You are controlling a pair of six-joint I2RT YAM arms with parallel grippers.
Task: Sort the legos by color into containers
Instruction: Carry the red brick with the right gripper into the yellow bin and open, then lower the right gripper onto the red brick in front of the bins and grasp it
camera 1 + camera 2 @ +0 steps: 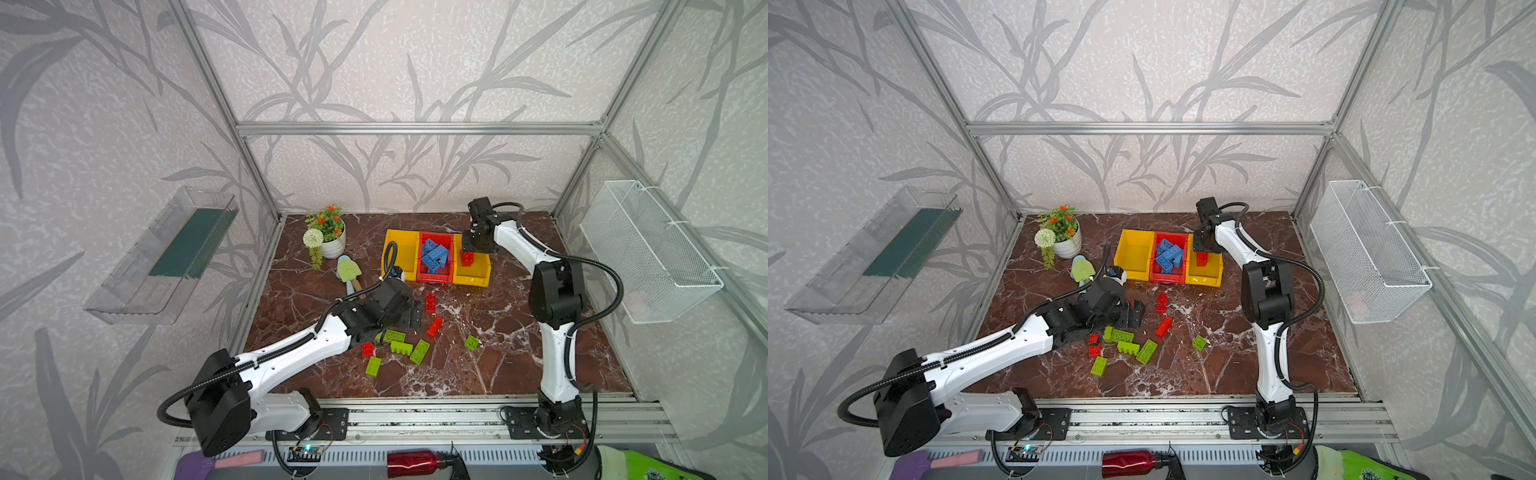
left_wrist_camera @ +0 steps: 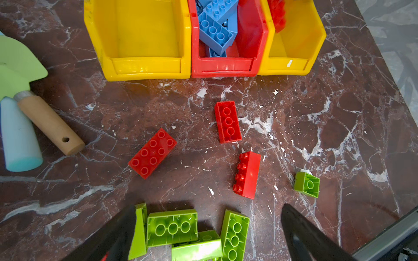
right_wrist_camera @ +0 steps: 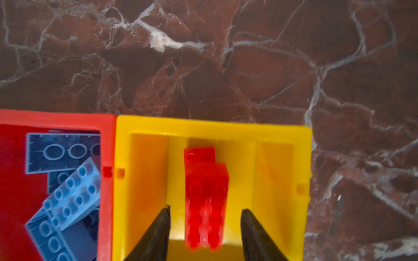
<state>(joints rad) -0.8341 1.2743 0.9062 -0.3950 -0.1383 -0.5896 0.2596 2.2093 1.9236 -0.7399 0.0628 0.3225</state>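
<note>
Three joined containers stand at the back: an empty yellow bin (image 1: 401, 249), a red bin (image 1: 435, 276) full of blue legos (image 1: 434, 253), and a second yellow bin (image 1: 473, 274). My right gripper (image 3: 204, 210) hovers open over that second yellow bin. A blurred red lego (image 3: 204, 180) lies loose between its fingers, with a gap on each side. My left gripper (image 2: 210, 206) is wide open, well above the table near a cluster of green legos (image 2: 172, 227). Red legos (image 2: 227, 122) and a small green one (image 2: 307, 184) lie on the marble in front of the bins.
A green toy trowel (image 1: 348, 272) and a potted plant (image 1: 328, 232) sit left of the bins. A white wire basket (image 1: 648, 249) hangs on the right wall and a clear tray (image 1: 166, 257) on the left wall. A red bottle (image 1: 415, 463) lies below the front rail.
</note>
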